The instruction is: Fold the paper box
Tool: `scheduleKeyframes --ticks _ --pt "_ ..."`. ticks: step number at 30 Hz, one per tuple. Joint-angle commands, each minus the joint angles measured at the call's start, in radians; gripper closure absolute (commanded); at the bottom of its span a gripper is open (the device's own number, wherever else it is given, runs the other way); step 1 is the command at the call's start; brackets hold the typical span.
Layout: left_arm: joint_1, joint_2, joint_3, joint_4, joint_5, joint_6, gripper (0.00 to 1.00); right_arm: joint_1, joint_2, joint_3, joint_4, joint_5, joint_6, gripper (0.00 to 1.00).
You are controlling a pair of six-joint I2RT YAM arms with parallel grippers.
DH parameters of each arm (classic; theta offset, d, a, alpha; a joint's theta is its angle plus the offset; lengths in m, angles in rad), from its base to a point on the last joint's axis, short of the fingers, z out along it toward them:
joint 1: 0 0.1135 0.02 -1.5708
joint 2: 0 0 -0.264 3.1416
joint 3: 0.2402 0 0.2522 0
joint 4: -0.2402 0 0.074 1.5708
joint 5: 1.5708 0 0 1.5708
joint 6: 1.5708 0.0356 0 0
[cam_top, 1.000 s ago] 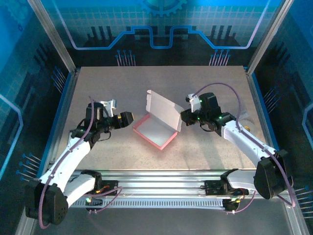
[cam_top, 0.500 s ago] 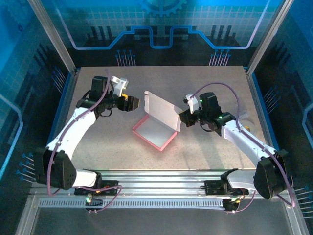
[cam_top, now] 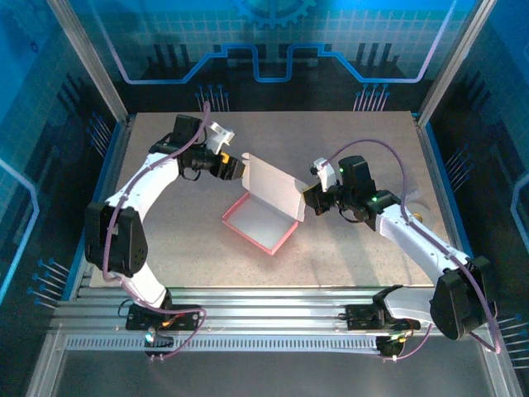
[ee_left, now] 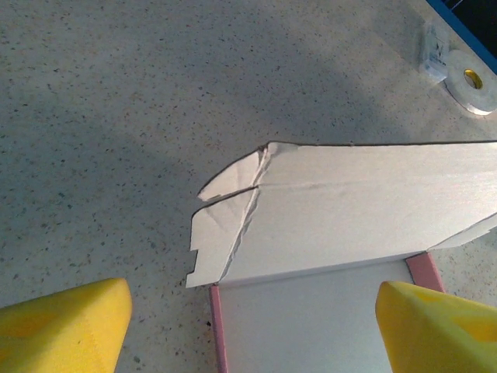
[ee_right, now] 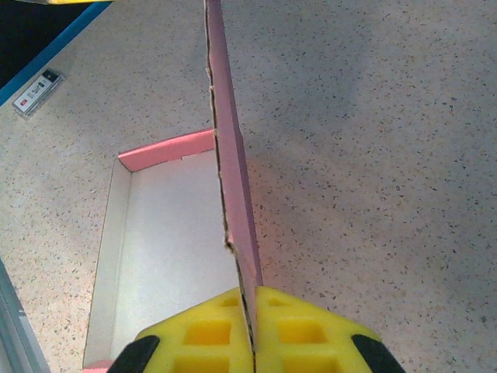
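While the right tool [cam_top: 307, 198] clamps the paper box [cam_top: 263, 225] lid [cam_top: 277, 188] upright, the left tool [cam_top: 235, 169] hovers spread beside its flap [ee_left: 225, 225]; tucking that flap looks next.

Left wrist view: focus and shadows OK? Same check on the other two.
Left wrist: paper box sharp, broad soft shadow on the table. Right wrist: box lid crisp, faint shadow to its right. Top external: blue surround, box interior bright, no blur.
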Motion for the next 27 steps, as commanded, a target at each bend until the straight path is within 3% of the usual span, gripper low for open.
scheduleKeyframes --ticks 1,14,20,27 --pt "0.002 0.029 0.043 -0.028 0.071 0.038 0.17 0.0 -0.021 0.002 -0.001 -0.025 -0.023 0.92" --pt "-0.028 0.14 0.12 -0.027 0.079 0.052 0.17 0.005 -0.012 0.002 -0.015 -0.033 -0.033 0.93" --pt "-0.052 0.153 0.126 -0.045 0.078 0.063 0.23 0.005 -0.005 0.002 -0.016 -0.032 -0.03 0.93" --pt "-0.057 0.142 0.13 -0.068 0.079 0.061 0.41 0.006 0.001 0.002 -0.018 -0.011 -0.028 0.94"
